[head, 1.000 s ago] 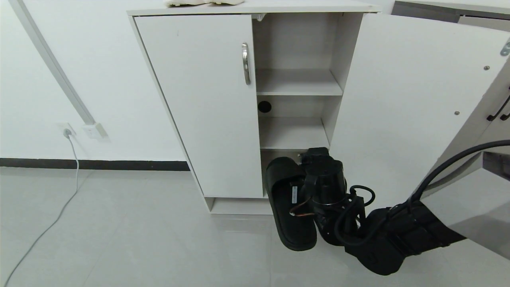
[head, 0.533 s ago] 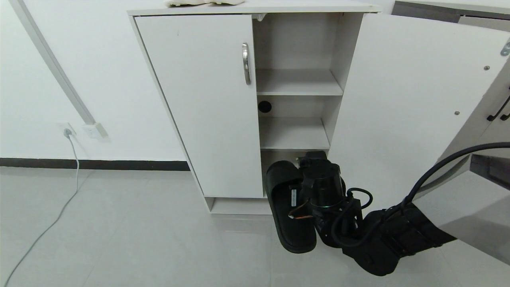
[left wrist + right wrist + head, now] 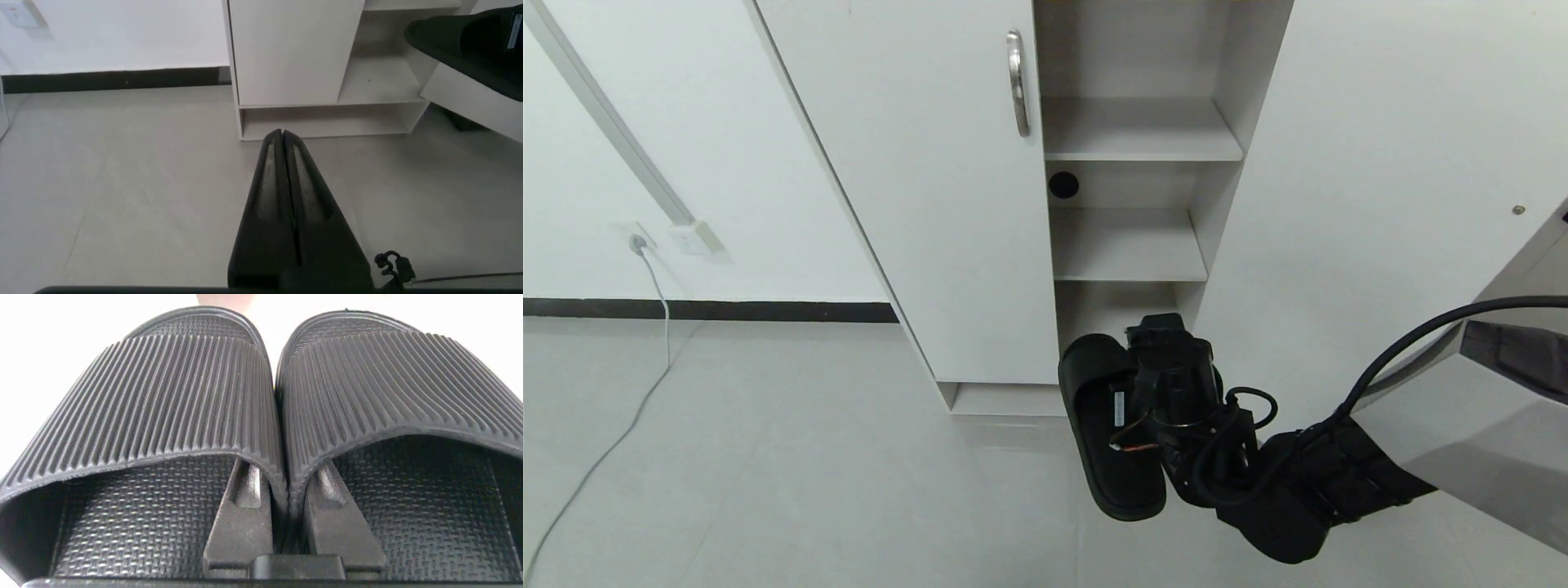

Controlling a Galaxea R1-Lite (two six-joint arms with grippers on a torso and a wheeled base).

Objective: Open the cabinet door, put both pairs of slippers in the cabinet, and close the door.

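A pair of black slippers [image 3: 1107, 433] hangs side by side in my right gripper [image 3: 1168, 363], just in front of the white cabinet's bottom compartment [image 3: 1094, 314]. In the right wrist view the two fingers reach under the ribbed straps [image 3: 196, 392], and the right gripper [image 3: 286, 510] is shut on the straps' inner edges. The cabinet's right door [image 3: 1380, 188] stands open and its left door [image 3: 915, 188] with a metal handle [image 3: 1015, 82] is closed. Low over the floor, my left gripper [image 3: 282, 139] is shut and holds nothing, facing the cabinet base [image 3: 327, 122].
Two bare shelves [image 3: 1135, 131] [image 3: 1127, 245] sit above the bottom compartment. The open door walls off the right side. A grey cable [image 3: 645, 392] runs from a wall socket [image 3: 637, 242] across the tiled floor at left.
The head camera has shifted down and closer, so the cabinet top has left the picture. The right arm, still gripping the slippers, sits a little lower against the cabinet.
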